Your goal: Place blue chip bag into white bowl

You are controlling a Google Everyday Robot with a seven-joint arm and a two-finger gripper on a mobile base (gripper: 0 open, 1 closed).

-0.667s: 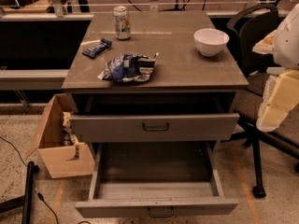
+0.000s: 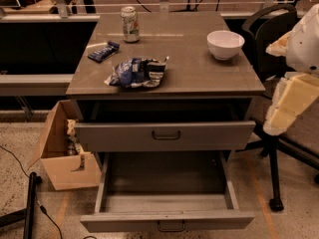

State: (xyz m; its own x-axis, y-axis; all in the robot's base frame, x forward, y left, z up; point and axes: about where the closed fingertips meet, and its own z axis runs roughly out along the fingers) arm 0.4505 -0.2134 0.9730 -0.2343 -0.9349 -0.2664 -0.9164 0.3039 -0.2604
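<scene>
The blue chip bag lies crumpled on the grey desk top, near its front left. The white bowl stands upright at the back right of the same top, well apart from the bag. My gripper is the cream part at the end of my white arm. It hangs at the right edge of the view, beside the desk's right side, above the top's level and off both the bag and the bowl. It holds nothing that I can see.
A green-and-white can stands at the back left. A flat dark blue wrapper lies on the left. The bottom drawer is pulled out. A cardboard box sits on the floor left, a black chair right.
</scene>
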